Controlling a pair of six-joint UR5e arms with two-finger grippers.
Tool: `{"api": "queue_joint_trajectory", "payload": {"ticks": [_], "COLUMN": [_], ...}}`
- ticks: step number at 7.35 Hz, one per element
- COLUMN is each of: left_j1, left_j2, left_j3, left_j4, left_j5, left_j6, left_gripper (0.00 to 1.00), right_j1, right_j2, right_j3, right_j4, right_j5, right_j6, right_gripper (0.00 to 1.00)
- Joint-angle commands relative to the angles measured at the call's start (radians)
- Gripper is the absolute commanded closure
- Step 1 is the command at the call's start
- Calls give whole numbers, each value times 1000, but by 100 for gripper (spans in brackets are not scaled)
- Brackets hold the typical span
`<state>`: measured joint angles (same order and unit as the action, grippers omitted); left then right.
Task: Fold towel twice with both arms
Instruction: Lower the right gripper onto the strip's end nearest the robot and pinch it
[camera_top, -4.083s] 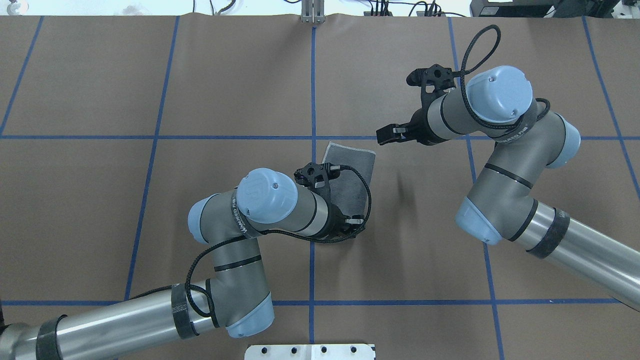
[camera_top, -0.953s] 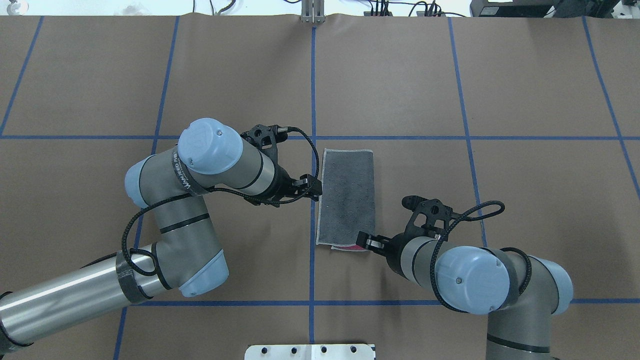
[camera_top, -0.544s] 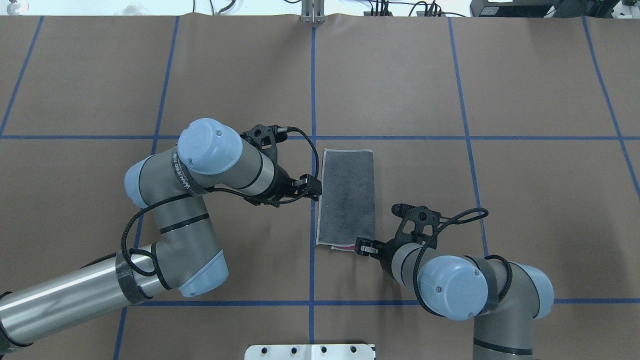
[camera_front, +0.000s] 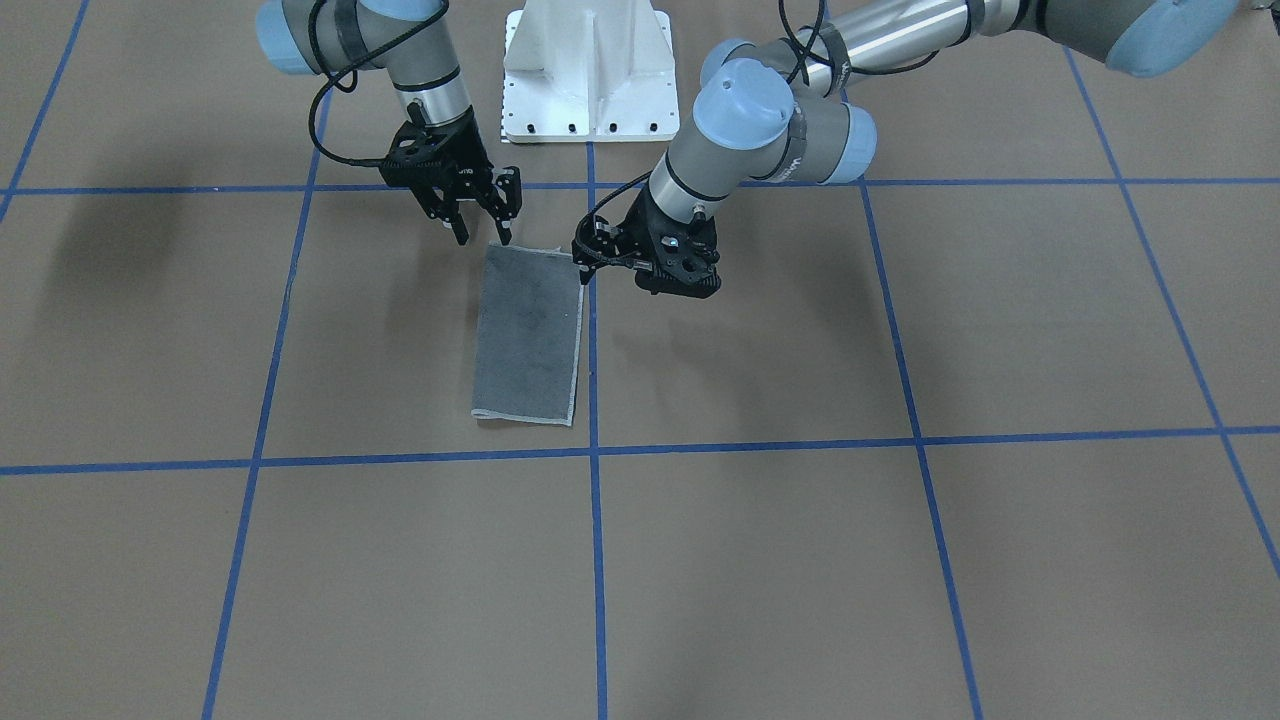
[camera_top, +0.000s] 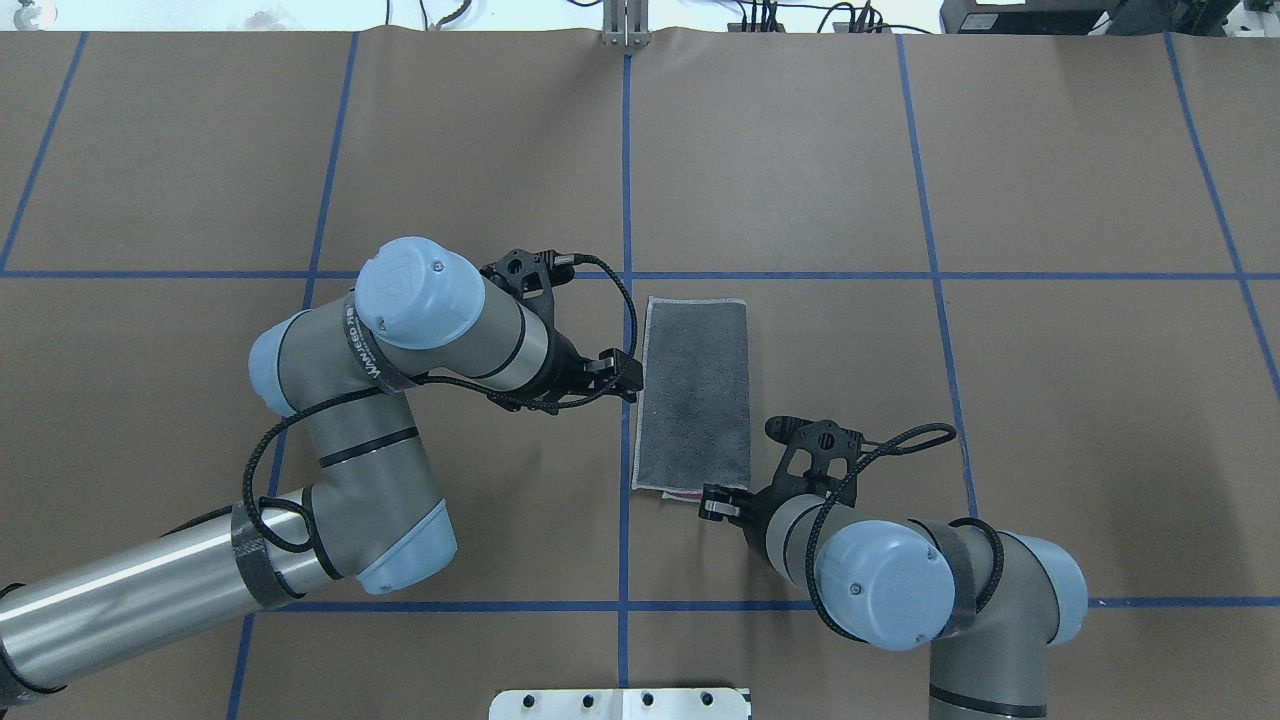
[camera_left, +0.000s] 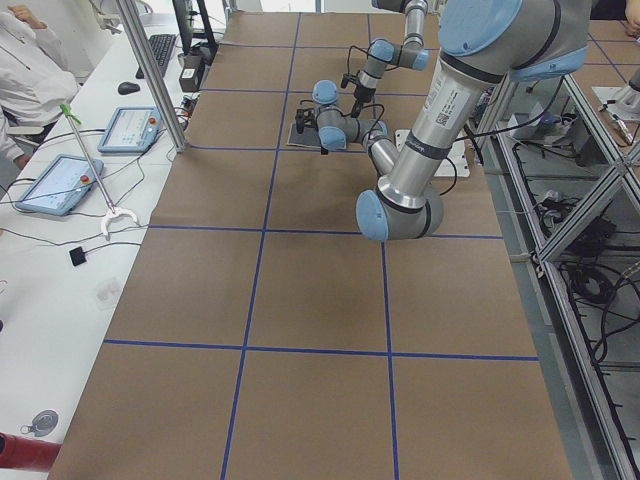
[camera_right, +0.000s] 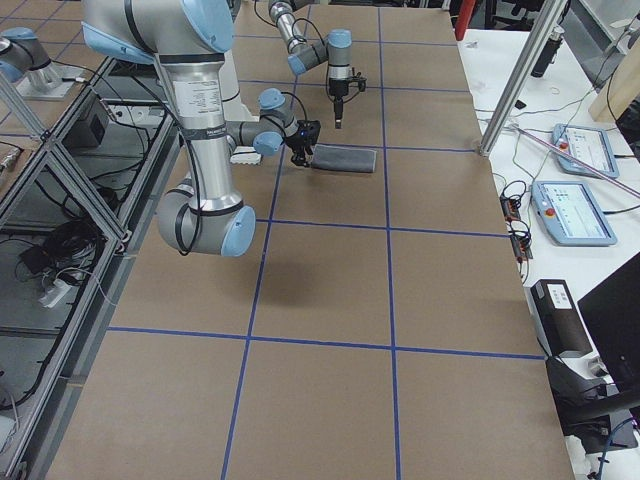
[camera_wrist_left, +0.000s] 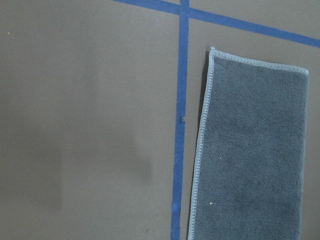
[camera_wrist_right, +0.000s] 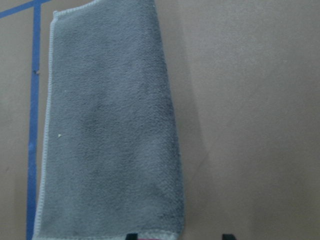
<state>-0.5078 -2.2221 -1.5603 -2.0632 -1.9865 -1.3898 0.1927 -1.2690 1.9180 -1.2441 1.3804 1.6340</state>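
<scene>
The towel (camera_top: 695, 395) lies flat as a narrow folded strip, dark grey face up, just right of the centre tape line. A sliver of pink shows at its near edge. It also shows in the right wrist view (camera_wrist_left: 252, 150) (camera_wrist_right: 110, 125). My left gripper (camera_top: 622, 378) is open and empty, low beside the towel's left long edge. My right gripper (camera_top: 712, 503) is open at the towel's near right corner, and both fingertips (camera_wrist_right: 131, 235) show at the bottom of the right wrist view. In the front view it hangs open (camera_front: 482, 232) over that corner.
Blue tape lines (camera_top: 625, 180) grid the brown table cover. The white pedestal base (camera_front: 590, 70) stands at the robot's side of the table. Tablets (camera_left: 60, 183) and cables lie on a side bench beyond the far edge.
Since 4 s ago the left gripper has let go of the towel and drawn back to its left. The right arm came down to the near right corner and keeps edging left.
</scene>
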Motion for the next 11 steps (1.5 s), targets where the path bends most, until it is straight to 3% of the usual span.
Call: {"api": "queue_joint_trajectory", "payload": {"ticks": [1, 3, 8, 11], "left_j1": [0, 0, 0, 0], "left_j2": [1, -1, -1, -1], "left_j3": [0, -1, 0, 0], "left_j4": [0, 0, 0, 0], "left_j5": [0, 2, 2, 2], "left_j6": [0, 0, 2, 3], "left_gripper": [0, 0, 0, 0], "right_j1": [1, 10, 17, 14], "right_j2": [3, 2, 5, 3], "right_j3": [-5, -5, -2, -8], "right_j4": [-3, -3, -1, -1], "right_j5": [-1, -7, -24, -43], "right_j6": [1, 15, 280, 382], "right_gripper": [42, 41, 33, 34]}}
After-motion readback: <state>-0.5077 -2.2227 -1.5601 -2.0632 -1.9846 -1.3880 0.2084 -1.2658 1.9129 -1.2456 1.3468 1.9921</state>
